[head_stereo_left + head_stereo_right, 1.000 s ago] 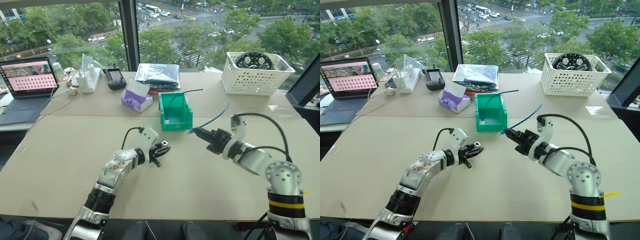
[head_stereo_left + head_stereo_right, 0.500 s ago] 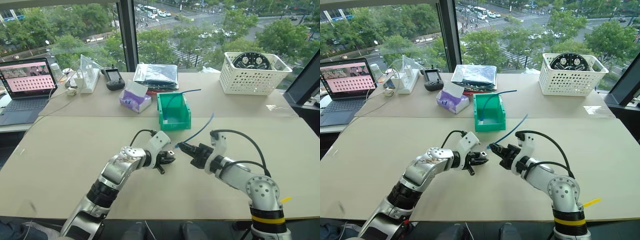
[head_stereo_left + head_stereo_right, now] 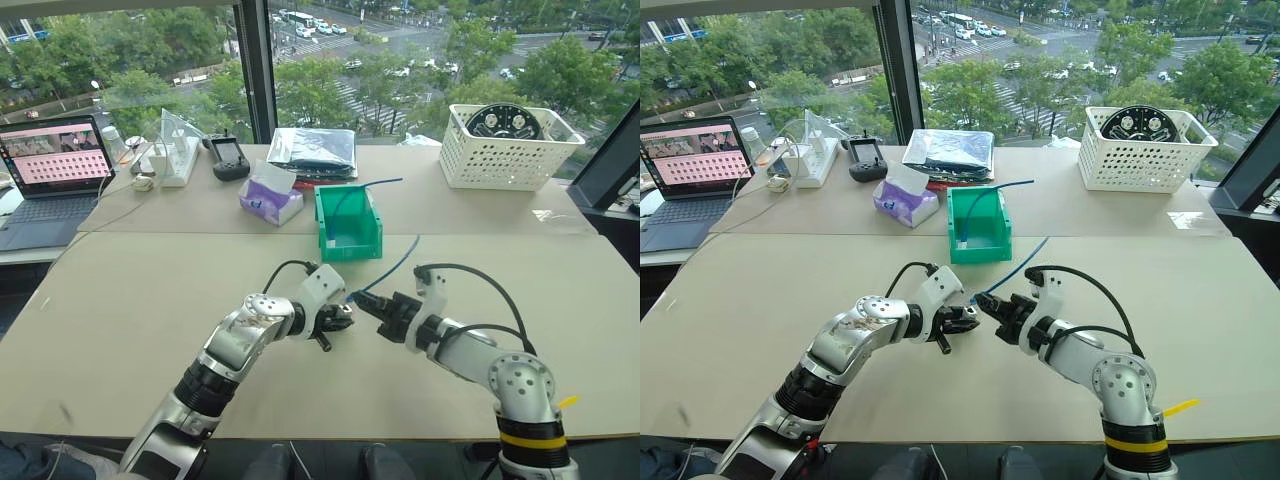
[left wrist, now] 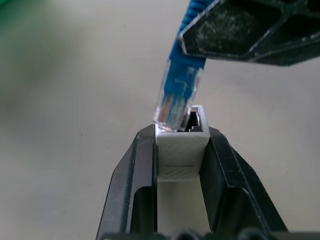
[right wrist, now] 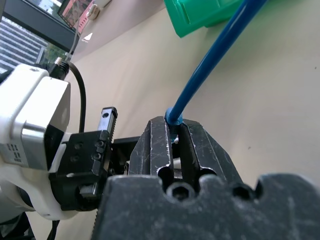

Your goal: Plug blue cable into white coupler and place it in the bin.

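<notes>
My left gripper [image 4: 181, 134] is shut on the white coupler [image 4: 181, 147], whose dark socket faces up and outward. My right gripper [image 5: 172, 125] is shut on the blue cable [image 3: 396, 262] just behind its clear plug [image 4: 175, 97]. The plug's tip rests at the coupler's socket edge, tilted, not seated inside. Both grippers meet low over the table's middle, left gripper [image 3: 338, 318] facing right gripper [image 3: 363, 304]. The cable's free end trails back toward the green bin [image 3: 350, 245], which stands behind them with another blue cord [image 3: 365, 186] hanging out of it.
A white lattice basket [image 3: 510, 148] stands at the back right. A purple tissue pack [image 3: 272, 198] lies left of the bin, a silver bag [image 3: 315, 150] behind it and a black handset [image 3: 230, 156] farther back left. A laptop [image 3: 55, 160] sits far left.
My right gripper has come down and left with the cable, and the left gripper has shifted toward it. The plug now touches the coupler's socket edge.
</notes>
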